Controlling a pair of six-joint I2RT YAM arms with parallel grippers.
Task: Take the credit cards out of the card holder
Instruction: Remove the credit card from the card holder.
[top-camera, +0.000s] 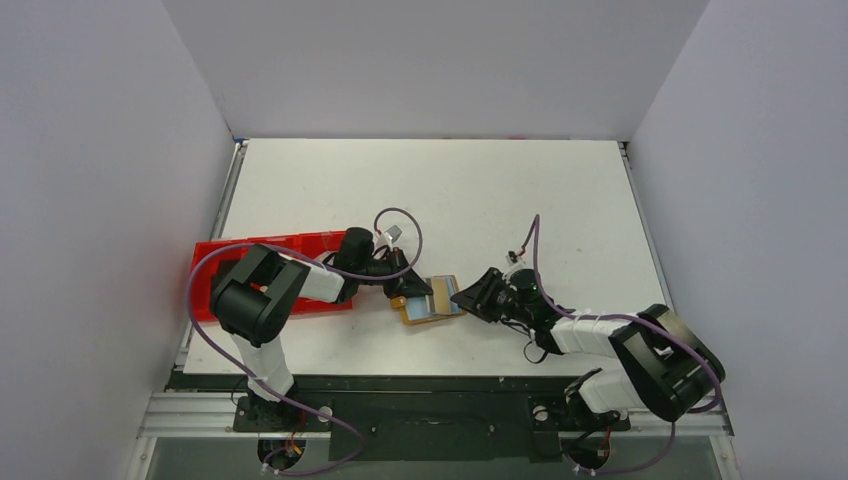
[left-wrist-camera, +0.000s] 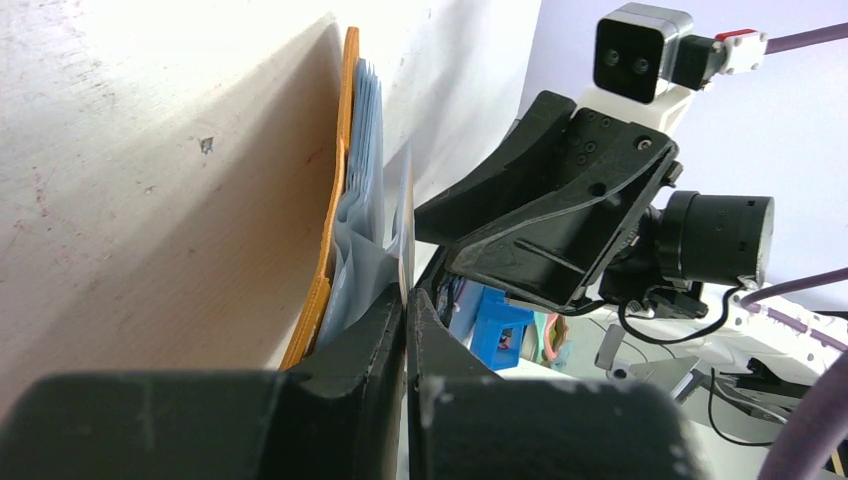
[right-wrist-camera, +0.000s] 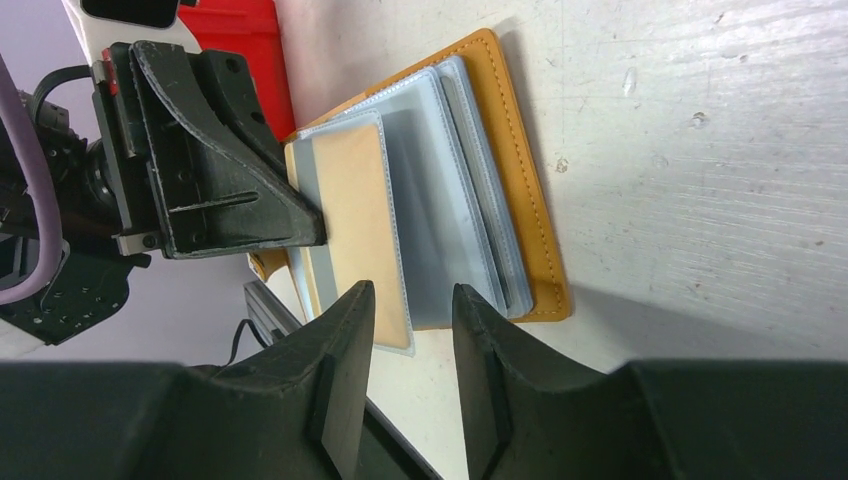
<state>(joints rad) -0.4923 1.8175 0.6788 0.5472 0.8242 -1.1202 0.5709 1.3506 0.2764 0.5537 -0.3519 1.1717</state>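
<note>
Right gripper (right-wrist-camera: 410, 300): one, fingers apart, straddling the top sleeve (right-wrist-camera: 392, 338).
Card holder (right-wrist-camera: 520, 180): one, open on the table (top-camera: 450, 190) between both grippers.
Cards: one tan card (right-wrist-camera: 355, 220) visible, inside that sleeve.
Left gripper (right-wrist-camera: 318, 232): one, pinching the sleeve's edge.
Red tray (top-camera: 215, 250): one, at the table's left edge.

Bright, even light; top view sharp.
Left wrist view: table (left-wrist-camera: 120, 120) glares white at 10 o'clock, left gripper (left-wrist-camera: 404, 300) blurs at 6 o'clock. Right wrist view: card holder (right-wrist-camera: 545, 250) throws soft shadow toward 5 o'clock.
</note>
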